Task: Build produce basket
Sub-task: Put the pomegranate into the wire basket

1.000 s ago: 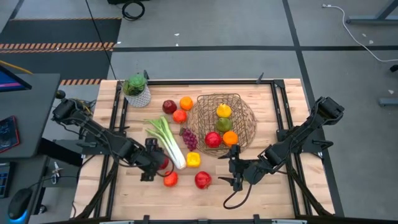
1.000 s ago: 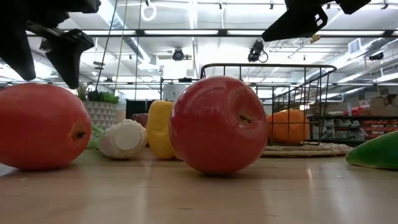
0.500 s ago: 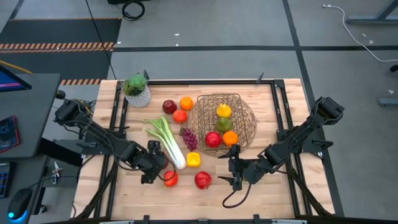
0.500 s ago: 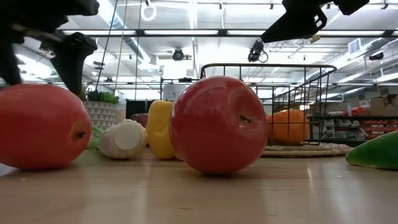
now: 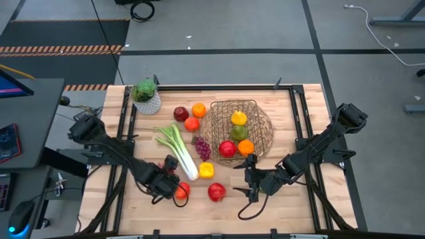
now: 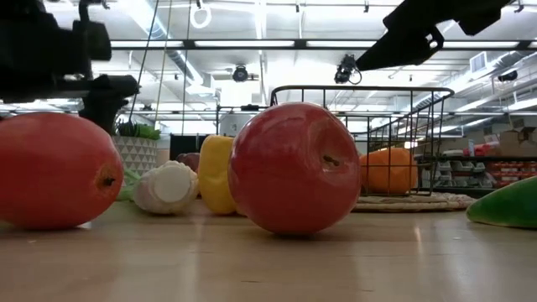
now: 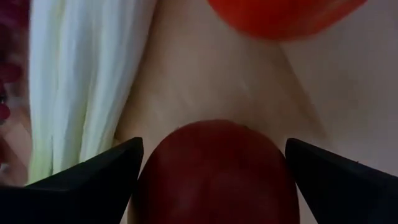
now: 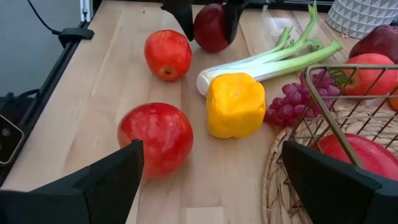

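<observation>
The basket (image 5: 238,127) sits toward the far side of the table (image 5: 299,206), slightly right of centre, with produce already inside it — a red apple (image 5: 227,149), an orange (image 5: 246,147), a green piece and a yellow piece. Bare wood lies to the right of the basket and along the near table edge; the black rails at both table sides bound the working room.

Left of the basket, the leek (image 5: 178,151), grapes (image 5: 202,147) and yellow pepper (image 5: 206,170) lie close together. Nearer the table's front edge than the basket are two red fruits: one (image 5: 216,192) just left of the right gripper, one (image 5: 182,190) beside the left gripper.

The left gripper (image 5: 170,188) is low at the near-left of the basket, its fingers (image 7: 93,174) spread wide on either side of a dark red apple (image 7: 214,168), which fills the space between them. Compared with a second ago, this gripper has moved nearer the front edge and down around the apple.

The right gripper (image 5: 247,179) hangs just in front of the basket, jaws spread and empty — unchanged in place since the earlier frame.
</observation>
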Available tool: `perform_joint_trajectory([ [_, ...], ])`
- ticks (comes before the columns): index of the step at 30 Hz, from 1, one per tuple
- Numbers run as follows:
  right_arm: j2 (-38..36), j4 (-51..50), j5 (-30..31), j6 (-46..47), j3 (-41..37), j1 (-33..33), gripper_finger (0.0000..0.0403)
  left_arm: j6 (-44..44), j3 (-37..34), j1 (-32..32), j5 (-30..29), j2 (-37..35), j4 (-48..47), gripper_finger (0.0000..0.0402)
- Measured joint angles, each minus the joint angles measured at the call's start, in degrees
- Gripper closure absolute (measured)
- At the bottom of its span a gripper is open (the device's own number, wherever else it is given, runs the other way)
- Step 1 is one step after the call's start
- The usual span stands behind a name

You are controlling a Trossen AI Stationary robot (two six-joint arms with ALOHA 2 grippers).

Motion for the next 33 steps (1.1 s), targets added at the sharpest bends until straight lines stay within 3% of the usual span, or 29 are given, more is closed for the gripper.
perform_joint_trajectory([
  [20,0.0,1.26,0.0,-0.55,-0.03,0.0,0.0019,-0.35,0.4,0.13,0.82,0.36,-6.79,0.0002],
  [33,0.0,1.3,0.0,-0.66,-0.03,0.0,0.0019,0.81,0.42,0.13,0.49,0.36,-8.53,0.0038],
])
